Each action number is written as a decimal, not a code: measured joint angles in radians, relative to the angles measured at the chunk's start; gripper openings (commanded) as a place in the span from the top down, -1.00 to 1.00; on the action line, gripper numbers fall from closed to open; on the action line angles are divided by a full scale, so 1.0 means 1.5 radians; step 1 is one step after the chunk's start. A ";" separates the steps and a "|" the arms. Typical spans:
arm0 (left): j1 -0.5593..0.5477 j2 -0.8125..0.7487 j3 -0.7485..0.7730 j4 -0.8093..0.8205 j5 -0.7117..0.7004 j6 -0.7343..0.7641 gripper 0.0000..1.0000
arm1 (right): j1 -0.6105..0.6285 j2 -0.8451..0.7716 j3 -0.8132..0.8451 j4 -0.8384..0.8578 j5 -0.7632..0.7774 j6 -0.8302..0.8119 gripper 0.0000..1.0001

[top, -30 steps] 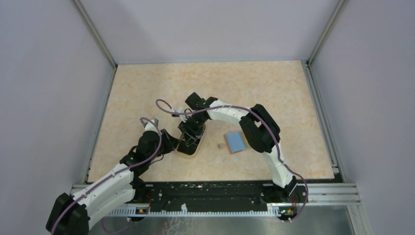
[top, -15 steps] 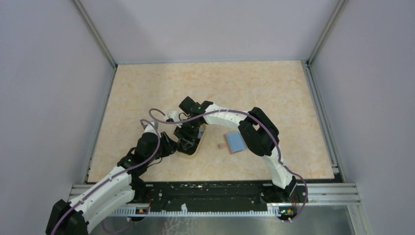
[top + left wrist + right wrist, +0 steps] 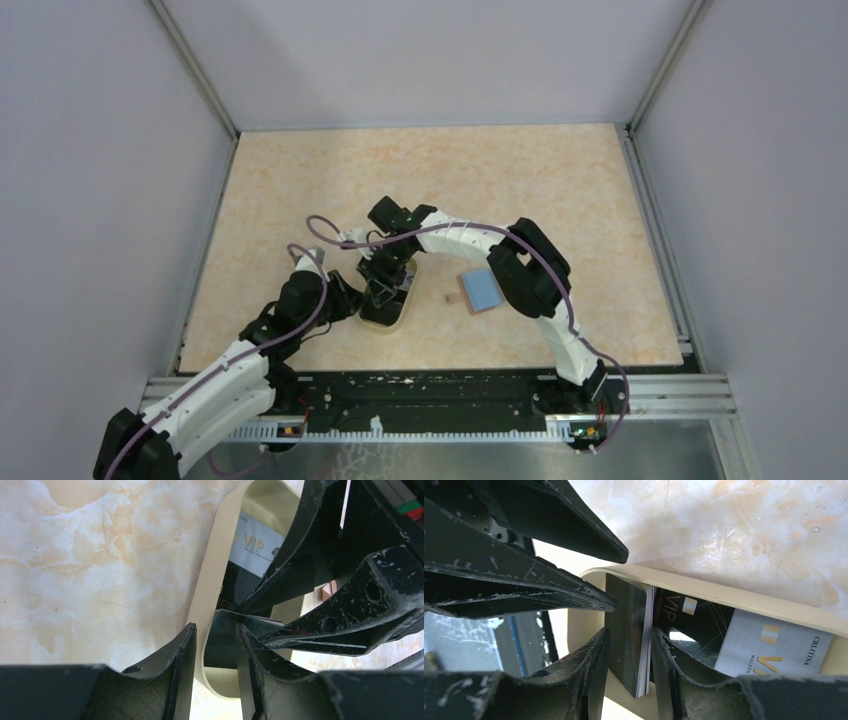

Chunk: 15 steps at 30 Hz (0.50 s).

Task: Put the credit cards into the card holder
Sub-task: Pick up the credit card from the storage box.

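My right claw [image 3: 629, 632] is part open around 1 upright stack of credit cards [image 3: 624, 605] inside the oval dish [image 3: 744, 600], and my left claw [image 3: 216, 626] straddles its rim, though I cannot tell if it grips, so I judge this the pickup step, and next I should grip the stack, lift clear and carry right to the card holder [image 3: 482, 290], open on the counter [image 3: 500, 180] near the dish.

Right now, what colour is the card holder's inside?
Light blue; the card holder shows best overhead.

The left arm [image 3: 215, 385] and right arm [image 3: 466, 238] have white shells and black joints (purple cables [image 3: 312, 222] loop alongside); their black jaws are scuffed.
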<state>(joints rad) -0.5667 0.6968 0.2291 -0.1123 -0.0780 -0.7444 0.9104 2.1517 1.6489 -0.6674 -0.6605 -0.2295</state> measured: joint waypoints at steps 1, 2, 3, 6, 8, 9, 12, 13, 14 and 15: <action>0.000 -0.003 0.000 0.000 0.000 -0.001 0.20 | -0.003 0.000 0.000 0.000 -0.012 0.005 0.26; 0.000 -0.007 -0.001 0.000 0.000 -0.002 0.20 | -0.005 0.000 0.000 -0.001 -0.021 0.009 0.25; 0.000 -0.011 -0.002 0.001 0.000 -0.003 0.21 | -0.008 0.000 0.000 -0.002 -0.033 0.011 0.25; 0.000 -0.018 -0.008 0.001 0.000 -0.004 0.22 | -0.013 0.000 0.000 -0.007 -0.057 0.016 0.23; 0.000 -0.019 -0.013 0.003 0.000 -0.005 0.25 | -0.015 0.000 0.000 -0.010 -0.071 0.017 0.20; 0.000 -0.019 -0.016 0.003 0.000 -0.006 0.26 | -0.016 0.000 0.000 -0.013 -0.079 0.017 0.18; 0.000 -0.018 -0.019 0.005 0.001 -0.008 0.27 | -0.016 0.000 0.000 -0.024 -0.102 0.021 0.10; 0.000 -0.018 -0.019 0.006 0.001 -0.008 0.28 | -0.016 0.000 0.000 -0.027 -0.108 0.021 0.09; 0.000 -0.018 -0.019 0.006 0.001 -0.008 0.28 | -0.016 0.000 0.000 -0.029 -0.112 0.021 0.09; 0.000 -0.018 -0.019 0.006 0.001 -0.009 0.28 | -0.016 0.000 0.000 -0.031 -0.114 0.021 0.09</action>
<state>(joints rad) -0.5667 0.6693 0.2001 -0.1036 -0.0765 -0.7586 0.8864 2.1521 1.6493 -0.7139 -0.8318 -0.1978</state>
